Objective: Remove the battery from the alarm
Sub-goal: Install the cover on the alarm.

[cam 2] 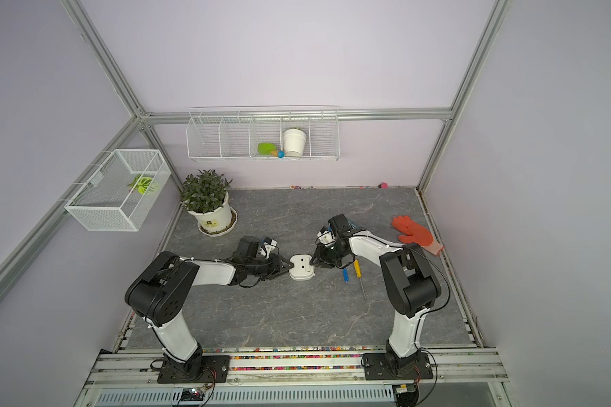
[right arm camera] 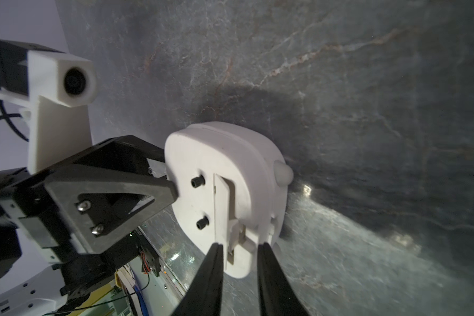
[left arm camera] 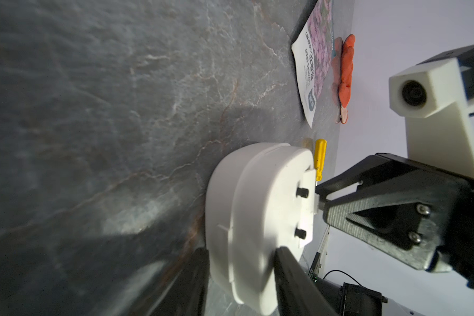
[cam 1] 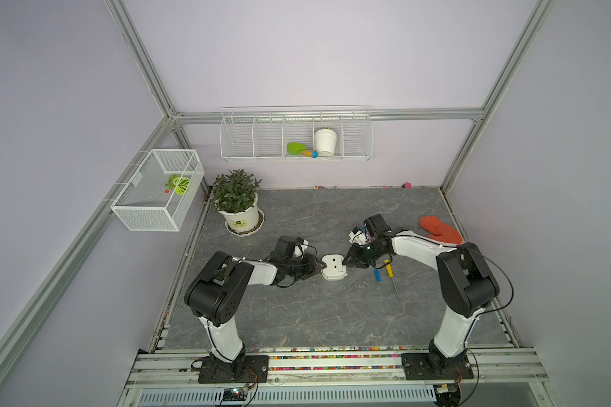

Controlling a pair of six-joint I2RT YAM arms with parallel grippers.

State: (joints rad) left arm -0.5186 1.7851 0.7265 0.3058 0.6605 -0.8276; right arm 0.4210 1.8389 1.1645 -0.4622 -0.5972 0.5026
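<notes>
- In the middle left of a top view, the left gripper (cam 1: 319,266) is squeezing the left edge of the alarm (cam 1: 334,267) and pinning it to the grey table (cam 1: 297,310); to do this step well it should be holding the alarm flat so nothing is sliding
- The alarm is lying face down in the middle of the frame, between the two grippers, with its plain white back pointing up
- The back is looking smooth and rounded, with two small black knobs (right arm camera: 197,181) and a thin white flap (right arm camera: 221,202) that is standing up a little along one side; I cannot see into the hole under it
- Just right of the alarm, the right gripper (cam 1: 346,261) is touching the alarm's right edge; its jaws are standing a little apart on each side of the small catch, gripping nothing that I can see
- I think it is working on the flap, so it should be moving slowly and straight, without tipping the alarm
- Further right, the battery (cam 1: 377,275) is lying on the table, short and blue, just beside the yellow screwdriver (cam 1: 389,270) and apart from the alarm, so I think it is already out
- It is round and could be rolling if an arm is bumping it
</notes>
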